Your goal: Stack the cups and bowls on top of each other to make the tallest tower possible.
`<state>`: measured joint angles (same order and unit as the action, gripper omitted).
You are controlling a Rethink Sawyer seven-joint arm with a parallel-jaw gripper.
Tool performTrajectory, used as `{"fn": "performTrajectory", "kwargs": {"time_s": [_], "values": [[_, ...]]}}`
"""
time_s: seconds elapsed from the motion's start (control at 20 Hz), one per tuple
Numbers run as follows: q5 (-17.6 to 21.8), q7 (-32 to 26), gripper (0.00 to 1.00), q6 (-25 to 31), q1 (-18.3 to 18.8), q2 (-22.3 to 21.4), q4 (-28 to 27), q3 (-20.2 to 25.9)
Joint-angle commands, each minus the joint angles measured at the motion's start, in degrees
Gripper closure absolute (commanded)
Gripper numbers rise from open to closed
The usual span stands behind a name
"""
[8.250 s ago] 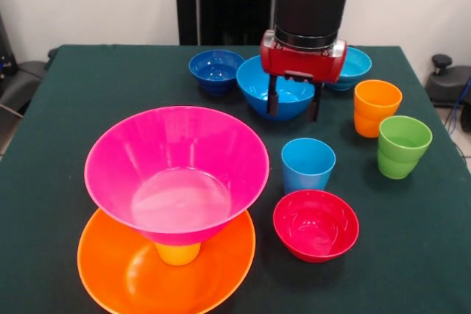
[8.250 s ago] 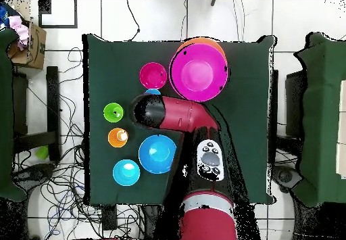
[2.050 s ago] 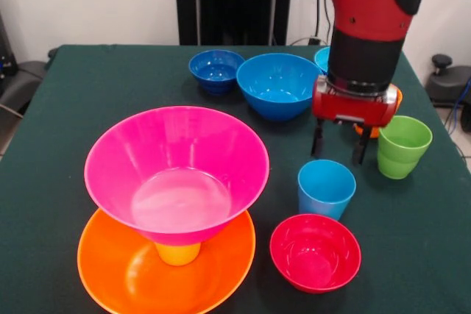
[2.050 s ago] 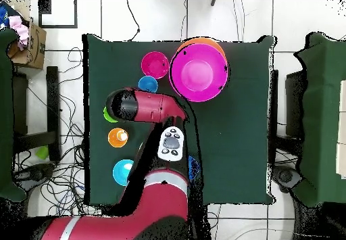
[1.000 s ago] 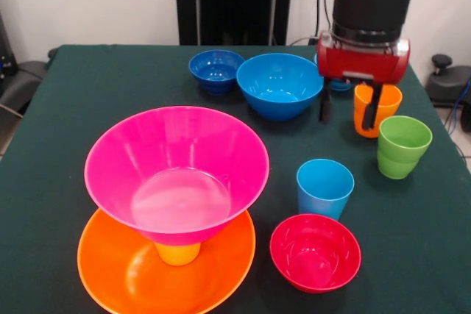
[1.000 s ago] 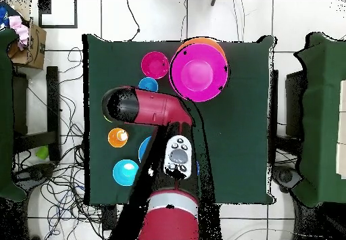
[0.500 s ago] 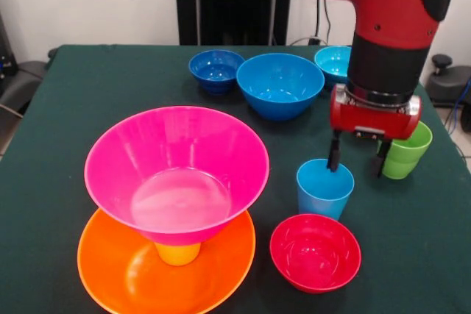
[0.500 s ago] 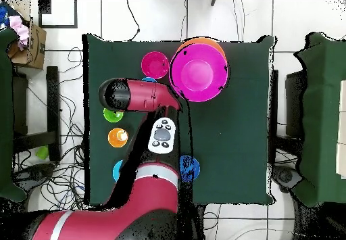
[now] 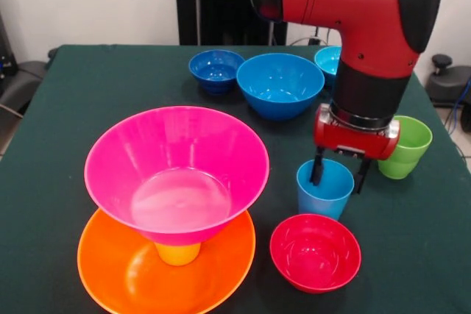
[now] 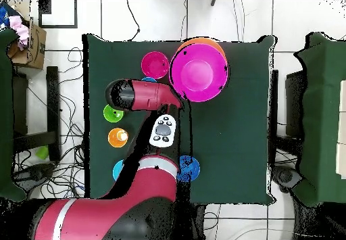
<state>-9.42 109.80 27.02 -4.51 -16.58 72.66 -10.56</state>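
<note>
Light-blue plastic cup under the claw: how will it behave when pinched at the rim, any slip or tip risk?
The glossy light-blue plastic cup looks thin-walled, so probably light with a slightly flexing rim. Its shiny surface may be slippery. The open claw has one finger inside and one outside the rim; an off-centre pinch could tilt the upright cup toward the small red plastic bowl beside it.

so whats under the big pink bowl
A yellow cup stands under the pink bowl, inside the large orange bowl. Only the cup's lower part shows; its rim is covered by the pink bowl.
</note>
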Motion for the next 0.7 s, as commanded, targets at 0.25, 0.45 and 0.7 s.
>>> {"fn": "performTrajectory", "kwargs": {"time_s": [0.25,0.45,0.7], "values": [[-0.46,6.27,0.0,5.32,2.23,9.1,-10.98,2.04],[-0.46,6.67,0.0,5.2,1.86,8.13,-9.55,2.23],[-0.29,6.5,0.0,3.35,1.82,4.65,-3.9,3.17]]}}
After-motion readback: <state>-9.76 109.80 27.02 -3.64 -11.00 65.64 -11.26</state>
